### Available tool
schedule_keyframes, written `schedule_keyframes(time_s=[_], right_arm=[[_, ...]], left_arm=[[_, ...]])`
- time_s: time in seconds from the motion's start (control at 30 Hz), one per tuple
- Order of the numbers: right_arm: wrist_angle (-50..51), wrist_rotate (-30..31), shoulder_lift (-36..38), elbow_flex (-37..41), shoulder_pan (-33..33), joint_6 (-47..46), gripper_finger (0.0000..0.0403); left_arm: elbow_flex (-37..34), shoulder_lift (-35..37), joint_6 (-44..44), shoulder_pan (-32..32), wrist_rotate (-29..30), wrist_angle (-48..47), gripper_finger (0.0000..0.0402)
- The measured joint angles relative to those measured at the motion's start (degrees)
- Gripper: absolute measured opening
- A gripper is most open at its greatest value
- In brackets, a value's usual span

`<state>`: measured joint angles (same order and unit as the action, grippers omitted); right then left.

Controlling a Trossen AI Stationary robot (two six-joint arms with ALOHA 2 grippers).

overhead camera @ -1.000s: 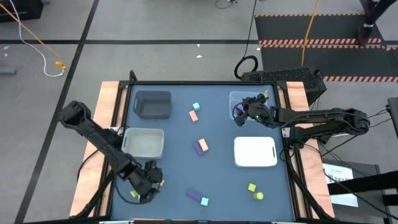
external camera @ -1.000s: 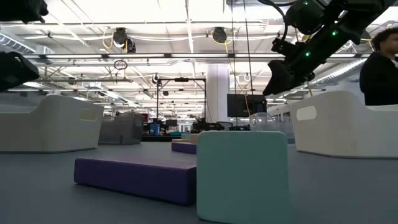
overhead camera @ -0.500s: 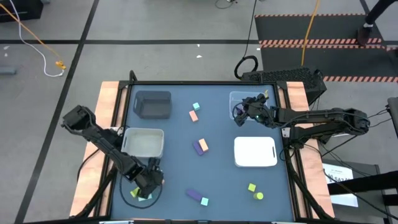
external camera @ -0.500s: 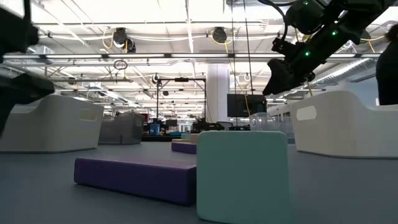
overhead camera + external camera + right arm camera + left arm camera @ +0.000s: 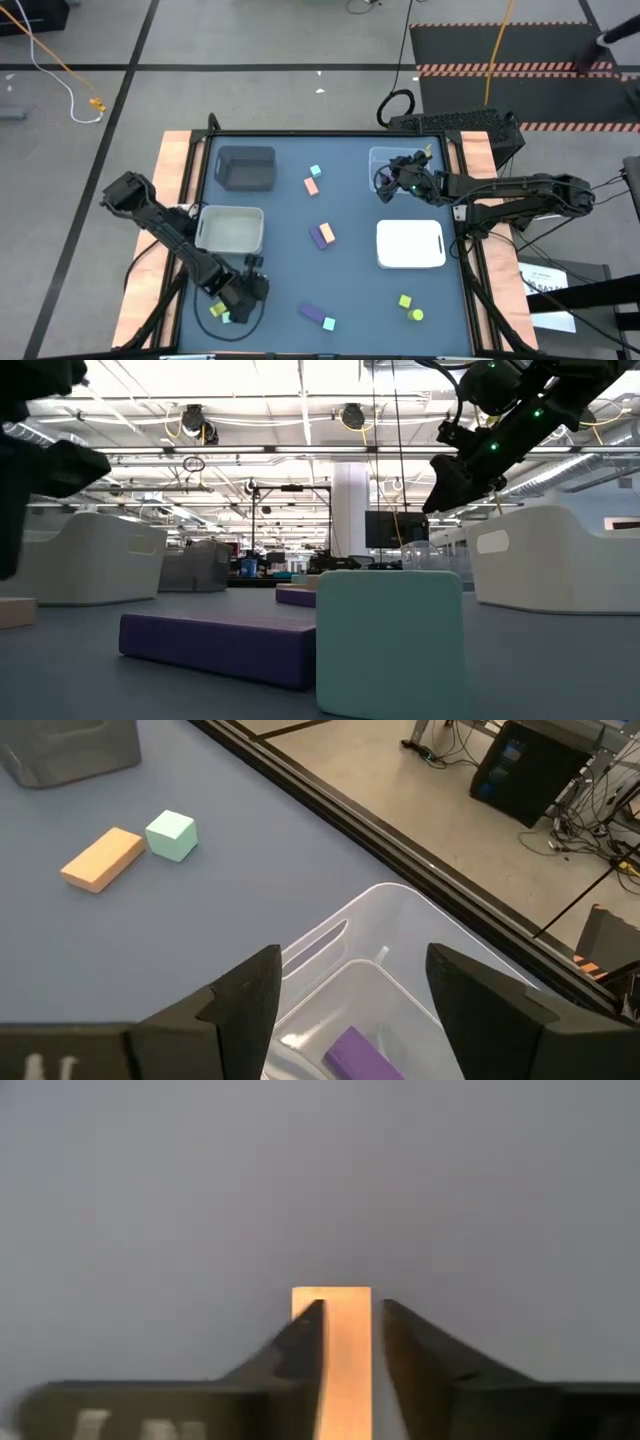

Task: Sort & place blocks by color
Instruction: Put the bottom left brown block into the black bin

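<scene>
Left gripper (image 5: 348, 1370) closes just above a salmon-orange bar block (image 5: 345, 1315) on the grey table; next, lift it binward; right gripper (image 5: 350, 990) hangs open

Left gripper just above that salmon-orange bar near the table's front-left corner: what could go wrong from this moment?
The left gripper has its jaws just above the salmon-orange bar, but a sliver of gap shows on one side, so the bar might slip or twist on lifting. A yellow-green block and a light teal block lie right beside that gripper and could get nudged. The right gripper hovers open over the clear bin holding a purple block; little risk there.
</scene>
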<state>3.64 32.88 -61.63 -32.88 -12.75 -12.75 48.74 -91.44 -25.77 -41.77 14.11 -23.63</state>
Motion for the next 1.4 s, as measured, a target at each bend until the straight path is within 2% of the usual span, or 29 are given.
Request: schedule_keyframes(time_s=[0.1,0.17,0.27,0.4,0.6,0.8,0.9,1.03,1.2,1.4], right_arm=[[0.0,0.0,0.0,0.0,0.0,0.0,0.0240],[0.0,0.0,0.0,0.0,0.0,0.3,0.0240],[0.0,0.0,0.0,0.0,0.0,0.4,0.0240],[0.0,0.0,0.0,0.0,0.0,0.4,0.0240],[0.0,0.0,0.0,0.0,0.0,0.4,0.0240],[0.0,-0.1,0.0,0.0,0.0,0.4,0.0240],[0.0,-0.1,0.0,0.0,0.0,0.4,0.0240],[0.0,-0.1,0.0,0.0,0.0,0.4,0.0240],[0.0,-0.1,0.0,0.0,0.0,0.4,0.0240],[0.0,-0.1,0.0,0.0,0.0,0.4,0.0240]], left_arm=[[3.3,0.0,0.2,1.9,1.9,0.5,0.0017],[5.2,0.0,-0.3,3.0,1.9,0.4,0.0012],[6.7,0.1,-0.6,3.5,1.0,0.5,0.0023],[5.6,0.0,-6.4,3.2,-1.8,-2.5,0.0039],[5.3,0.0,-13.5,3.2,-2.8,-6.8,0.0087],[5.3,-1.4,-13.6,3.1,-3.2,-6.8,0.0146],[5.3,-4.1,-13.5,2.6,-6.6,-6.5,0.0175],[5.6,-7.6,-10.0,1.7,-6.9,-6.9,0.0206],[5.7,-8.7,-7.6,1.4,-4.2,-7.6,0.0222],[5.0,-5.2,-7.7,1.5,-3.4,-8.5,0.0223]])
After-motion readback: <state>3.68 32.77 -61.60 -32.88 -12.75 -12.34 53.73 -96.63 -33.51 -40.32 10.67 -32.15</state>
